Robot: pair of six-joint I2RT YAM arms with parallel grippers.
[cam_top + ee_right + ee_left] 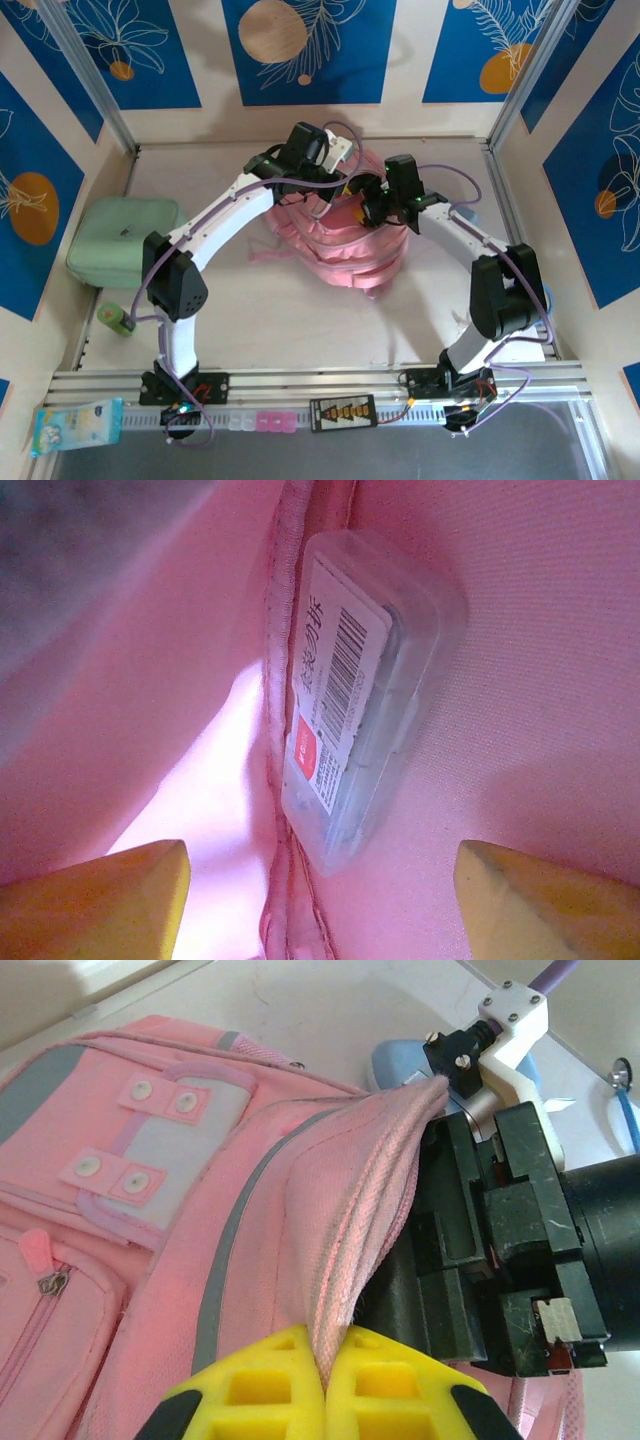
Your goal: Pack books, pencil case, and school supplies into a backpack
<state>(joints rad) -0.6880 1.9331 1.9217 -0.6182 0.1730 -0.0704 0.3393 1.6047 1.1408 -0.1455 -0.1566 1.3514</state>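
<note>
Clear box (365, 695) lies in backpack (530, 620) beyond right tool (318, 865).

The backpack (250, 1260) is pink with grey stripes, a pale grey patch and pink snap tabs. The left gripper (325, 1365) and right gripper (320, 885) have yellow fingers. The clear pack (365, 690) has a white label with a black barcode and a red mark. The case (125, 240) is mint green, the cylinder (115, 320) green, the tissue pack (78, 425) blue. The wall panels (310, 50) are blue with white leaf outlines and orange discs.
</note>
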